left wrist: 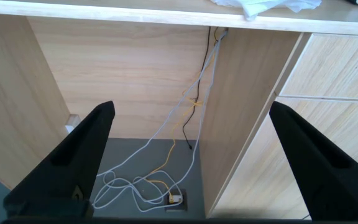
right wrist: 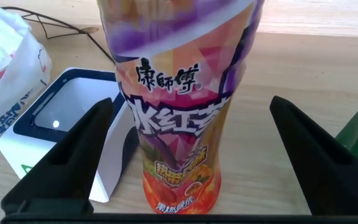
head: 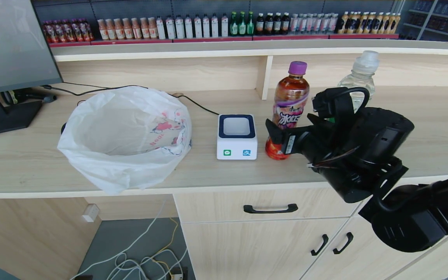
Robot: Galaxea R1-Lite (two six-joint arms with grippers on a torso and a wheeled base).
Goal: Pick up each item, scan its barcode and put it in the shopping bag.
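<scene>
The right gripper [right wrist: 190, 134] is standing released, its fingers spread to either side of the lower body of the tea bottle [head: 291, 102]; contact cannot be confirmed. The bottle is standing upright, long axis vertical, on the counter [head: 422, 128] just beside the scanner [head: 236, 136], directly ahead of the jaws. The left gripper [left wrist: 191, 155], likewise spread, is hanging below the counter edge, well apart, so the right arm is the nearer.

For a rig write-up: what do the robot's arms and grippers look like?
The right arm is glossy black with bulky rounded housings, looping black cables and a white label. The left gripper and right gripper have black, wedge-shaped tapering fingers.
</scene>
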